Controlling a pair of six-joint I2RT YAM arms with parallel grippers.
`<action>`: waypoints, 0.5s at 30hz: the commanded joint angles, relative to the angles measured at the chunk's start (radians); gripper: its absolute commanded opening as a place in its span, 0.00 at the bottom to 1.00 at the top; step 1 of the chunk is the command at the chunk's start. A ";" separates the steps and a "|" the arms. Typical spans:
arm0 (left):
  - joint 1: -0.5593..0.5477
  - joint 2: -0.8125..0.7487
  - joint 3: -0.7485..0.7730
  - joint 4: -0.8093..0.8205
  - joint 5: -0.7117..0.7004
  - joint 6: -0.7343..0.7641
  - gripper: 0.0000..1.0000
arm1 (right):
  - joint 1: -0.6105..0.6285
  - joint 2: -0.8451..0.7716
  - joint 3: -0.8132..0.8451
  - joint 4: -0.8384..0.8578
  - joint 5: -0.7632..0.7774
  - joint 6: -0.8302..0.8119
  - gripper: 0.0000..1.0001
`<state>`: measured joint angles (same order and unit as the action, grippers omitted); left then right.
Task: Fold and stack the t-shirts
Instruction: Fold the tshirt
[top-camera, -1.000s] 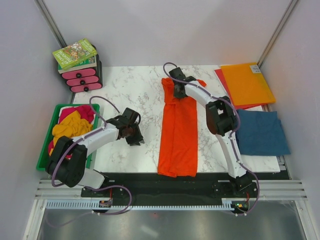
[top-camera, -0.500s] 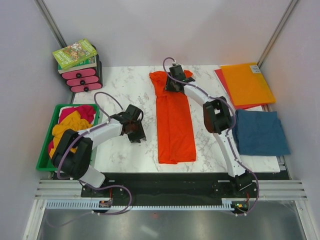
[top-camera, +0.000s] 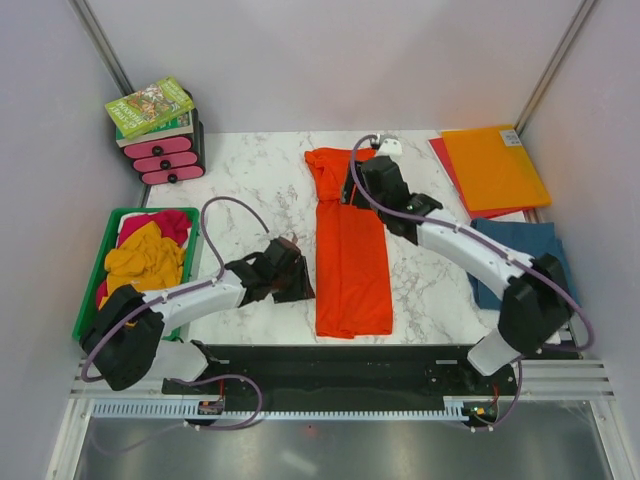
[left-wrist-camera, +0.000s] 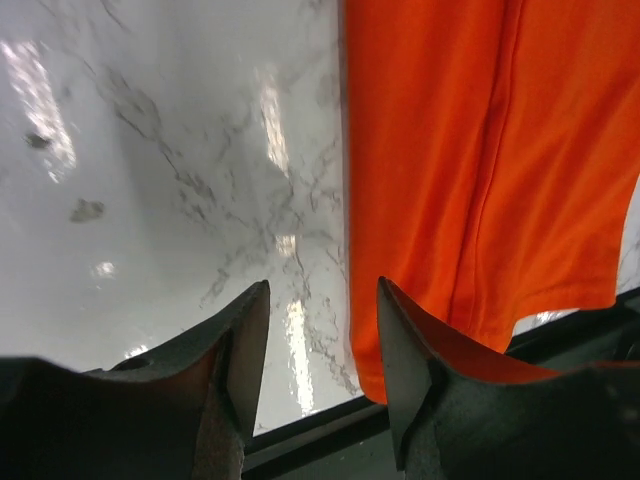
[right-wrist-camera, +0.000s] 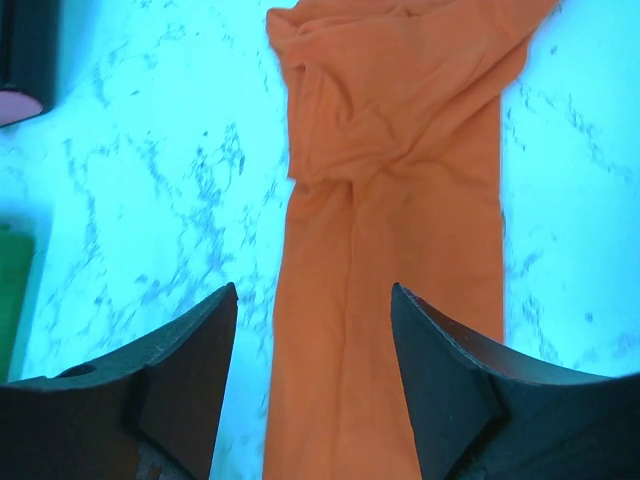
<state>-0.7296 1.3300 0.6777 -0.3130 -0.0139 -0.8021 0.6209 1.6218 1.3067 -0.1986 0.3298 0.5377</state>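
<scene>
The orange t-shirt (top-camera: 350, 255) lies on the marble bench (top-camera: 250, 190), folded lengthwise into a long narrow strip. It runs from the far part of the bench to the near edge. Its far end is bunched and wrinkled, and the rest lies flat with a lengthwise crease.

The right jaws hover over the bunched far end of the orange t-shirt. They stand wide apart with nothing between them, and in the right wrist view the cloth (right-wrist-camera: 400, 250) lies below the gap. The right arm (top-camera: 470, 250) reaches in from the right of the orange t-shirt.

The left jaws sit just left of the orange t-shirt's near end, low over the bench. They are partly open and hold nothing. In the left wrist view one finger overlaps the near left corner of the cloth (left-wrist-camera: 480, 150); whether it touches cannot be told. The left arm (top-camera: 200, 295) stretches in from the left of the orange t-shirt.

Right of the orange t-shirt, a teal-blue t-shirt (top-camera: 535, 262) lies flat, partly hidden by the right arm. Far right of the orange t-shirt, an orange folder (top-camera: 495, 165) rests on a red folder (top-camera: 440, 152).

Well left of the orange t-shirt stands a green bin (top-camera: 100, 290) holding a mustard-yellow t-shirt (top-camera: 145, 258) and a magenta t-shirt (top-camera: 170, 225). Far left of the orange t-shirt is a pink drawer unit (top-camera: 160, 158) with books (top-camera: 150, 107) on top.
</scene>
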 joint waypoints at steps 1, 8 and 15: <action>-0.109 -0.023 -0.059 0.104 -0.007 -0.077 0.53 | 0.057 -0.161 -0.173 -0.096 0.126 0.067 0.69; -0.195 -0.098 -0.156 0.156 -0.075 -0.134 0.52 | 0.106 -0.388 -0.428 -0.151 0.178 0.143 0.64; -0.237 -0.083 -0.152 0.176 -0.080 -0.152 0.52 | 0.123 -0.499 -0.530 -0.193 0.189 0.196 0.64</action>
<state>-0.9390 1.2491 0.5182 -0.1967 -0.0555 -0.9085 0.7311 1.1851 0.8085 -0.3706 0.4808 0.6834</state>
